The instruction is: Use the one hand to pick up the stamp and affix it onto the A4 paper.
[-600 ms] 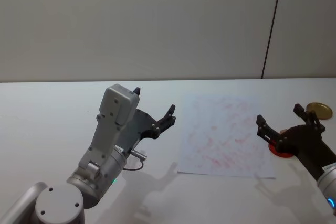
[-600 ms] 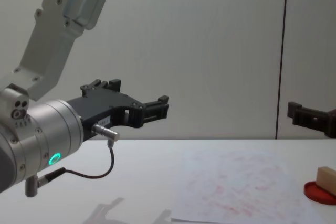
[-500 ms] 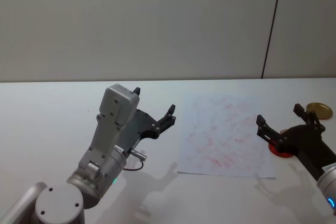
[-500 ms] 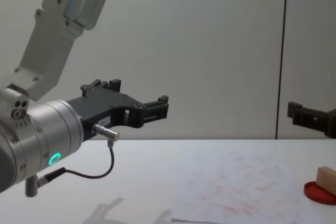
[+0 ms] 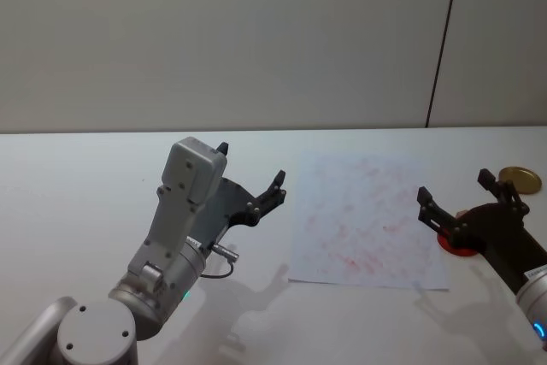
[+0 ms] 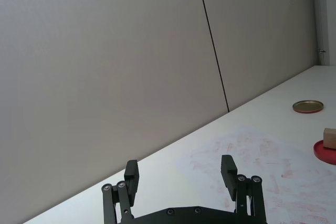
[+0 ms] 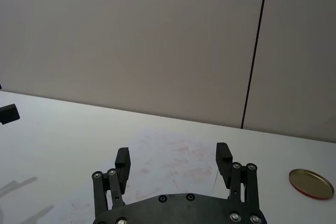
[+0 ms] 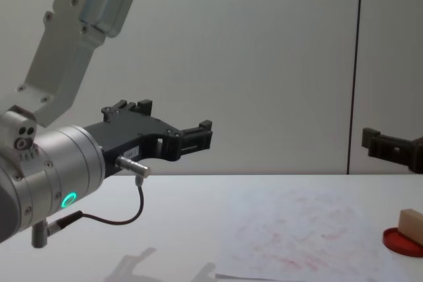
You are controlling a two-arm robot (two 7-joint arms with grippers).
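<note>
**Right gripper spread above the stamp, nothing picked up yet**

The stamp stands on a red ink pad at the right of the table, just off the right edge of the paper (probably kept there so its face stays inked). The paper lies flat in the middle, smudged with red marks. Above the pad hangs the right gripper, fingers wide apart and empty, seemingly lined up to come down on the block. To the left of the paper the left gripper hovers, also spread, clear of the work.
</note>
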